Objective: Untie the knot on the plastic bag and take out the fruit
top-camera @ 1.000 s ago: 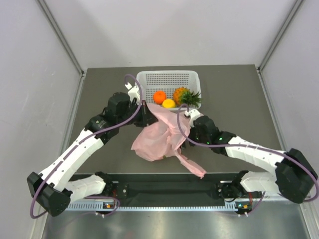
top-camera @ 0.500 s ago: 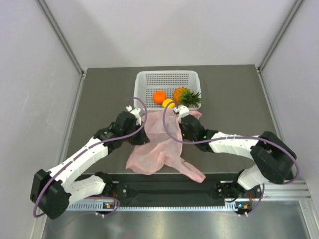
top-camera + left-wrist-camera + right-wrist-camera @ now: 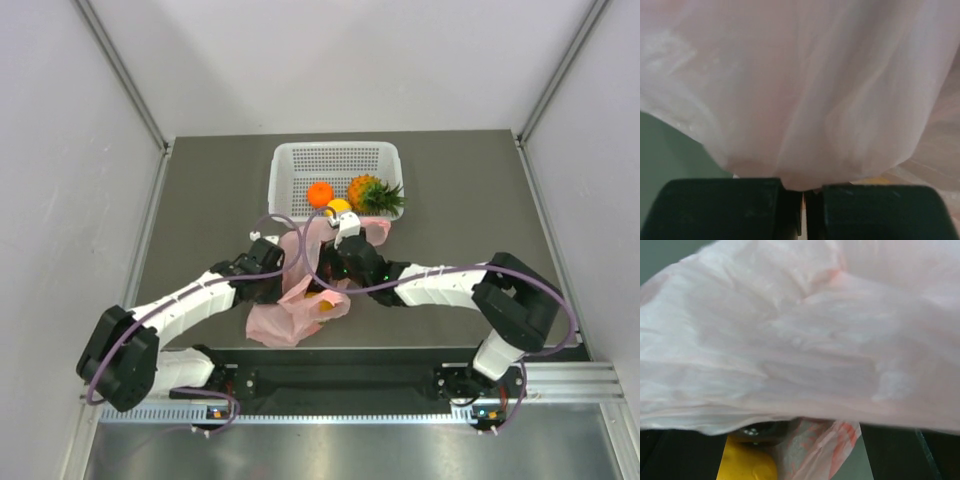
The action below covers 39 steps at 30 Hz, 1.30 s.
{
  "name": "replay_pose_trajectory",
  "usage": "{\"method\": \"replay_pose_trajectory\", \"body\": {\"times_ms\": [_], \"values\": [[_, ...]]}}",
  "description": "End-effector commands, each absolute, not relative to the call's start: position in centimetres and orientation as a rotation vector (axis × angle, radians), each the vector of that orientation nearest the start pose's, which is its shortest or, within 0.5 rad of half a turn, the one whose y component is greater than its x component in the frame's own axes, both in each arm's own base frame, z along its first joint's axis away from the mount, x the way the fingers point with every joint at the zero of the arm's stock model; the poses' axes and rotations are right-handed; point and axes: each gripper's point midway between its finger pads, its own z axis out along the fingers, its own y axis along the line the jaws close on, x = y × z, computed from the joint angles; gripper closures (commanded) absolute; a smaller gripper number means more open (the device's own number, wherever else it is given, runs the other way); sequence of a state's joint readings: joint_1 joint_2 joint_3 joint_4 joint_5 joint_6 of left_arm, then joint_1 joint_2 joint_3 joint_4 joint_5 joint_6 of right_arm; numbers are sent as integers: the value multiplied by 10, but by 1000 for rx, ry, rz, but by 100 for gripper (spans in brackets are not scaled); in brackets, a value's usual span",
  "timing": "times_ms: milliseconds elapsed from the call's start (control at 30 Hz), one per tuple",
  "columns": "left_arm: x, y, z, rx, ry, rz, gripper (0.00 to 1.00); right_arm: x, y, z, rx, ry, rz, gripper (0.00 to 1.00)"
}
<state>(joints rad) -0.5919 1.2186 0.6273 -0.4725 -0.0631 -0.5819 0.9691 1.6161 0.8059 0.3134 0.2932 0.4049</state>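
The pink plastic bag [image 3: 272, 322] lies crumpled on the table between my two grippers. My left gripper [image 3: 283, 283] is shut on a fold of it, and pink film fills the left wrist view [image 3: 800, 90] above the closed fingers [image 3: 720, 210]. My right gripper [image 3: 322, 272] is at the bag's top, jaws wide apart, with the film [image 3: 800, 340] draped over the fingertips. A yellow fruit [image 3: 747, 462] shows under the film between them, and in the top view [image 3: 322, 304]. An orange [image 3: 320, 194], another yellow fruit [image 3: 339, 207] and the pineapple [image 3: 370, 192] lie in the basket. I cannot make out the knot.
The white perforated basket [image 3: 335, 160] stands at the back centre, just beyond the bag. Both arms reach inward and nearly meet over the bag. Grey walls close in the table on the left and right.
Both grippers have moved to the left, the left one also towards the near edge. The bag has bunched into a smaller heap and its long tail at the front right has been drawn in.
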Motion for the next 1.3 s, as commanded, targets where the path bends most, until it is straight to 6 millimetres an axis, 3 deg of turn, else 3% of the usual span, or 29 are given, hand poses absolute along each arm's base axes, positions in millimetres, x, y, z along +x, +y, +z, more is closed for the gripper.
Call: {"method": "replay_pose_trajectory", "body": {"times_ms": [0,267,567,700,733,767,800,867,900,1000,1033,1100,1133,1200,1233,1267], "values": [[220,-157,38,-30,2617,-316,100,297,363,111,-328,1978,556,0],[224,-161,47,-17,2584,-346,100,298,372,76,-358,2067,519,3],[223,-159,47,-26,2562,-355,100,294,357,46,-341,2140,435,9],[223,-159,47,-26,2561,-357,100,292,355,39,-353,2155,428,24],[223,-160,47,-24,2557,-361,100,291,356,38,-362,2156,428,36],[222,-159,47,-21,2558,-362,100,292,354,40,-358,2153,426,44],[222,-160,48,-22,2554,-365,100,292,353,42,-357,2153,422,59],[222,-159,48,-18,2551,-366,100,292,349,51,-351,2136,425,71],[221,-159,48,-16,2550,-365,100,291,347,55,-352,2129,424,83],[222,-158,49,-14,2545,-363,100,287,339,77,-338,2096,440,100],[222,-158,50,-14,2540,-365,100,285,337,96,-339,2063,468,100],[224,-159,52,-10,2531,-367,100,273,332,105,-374,2056,518,100],[225,-159,55,-7,2522,-372,100,266,330,125,-385,2028,574,100],[227,-161,60,0,2506,-380,100,252,319,127,-415,2038,614,100],[229,-160,64,-2,2494,-382,100,248,312,147,-405,1996,662,100],[231,-161,67,1,2482,-381,100,235,307,140,-451,2029,698,100]]}}
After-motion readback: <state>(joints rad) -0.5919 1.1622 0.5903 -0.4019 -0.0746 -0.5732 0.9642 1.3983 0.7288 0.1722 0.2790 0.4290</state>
